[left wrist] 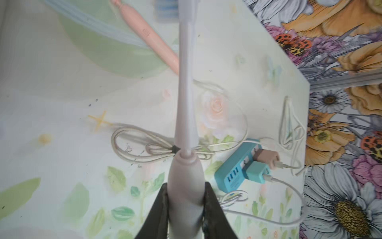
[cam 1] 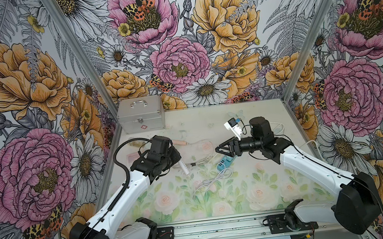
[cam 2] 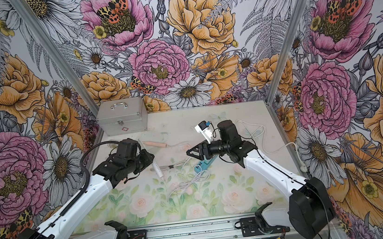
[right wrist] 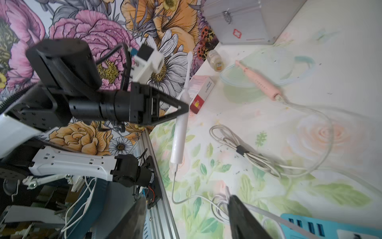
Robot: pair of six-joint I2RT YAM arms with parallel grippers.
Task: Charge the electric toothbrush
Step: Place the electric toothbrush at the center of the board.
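Observation:
My left gripper (left wrist: 186,186) is shut on the handle of the white electric toothbrush (left wrist: 185,107), which it holds tilted well above the table (cam 1: 253,191). In the right wrist view a thin white charging cable (right wrist: 175,186) is plugged into the bottom end of the toothbrush (right wrist: 179,132). The cable (cam 1: 212,181) lies in loose loops toward the blue power strip (cam 1: 225,163). My right gripper (cam 1: 217,150) hovers open above the strip, a short way right of the toothbrush (cam 1: 184,168). Nothing sits between its fingers (right wrist: 241,217).
A pink toothbrush (cam 1: 180,142) with its own cable lies behind the left gripper. A tied cable bundle (left wrist: 144,149) rests mid-table. A silver case (cam 1: 140,114) stands at the back left, with a small bottle (right wrist: 216,61) and a red-and-white box (right wrist: 201,93) near the left wall.

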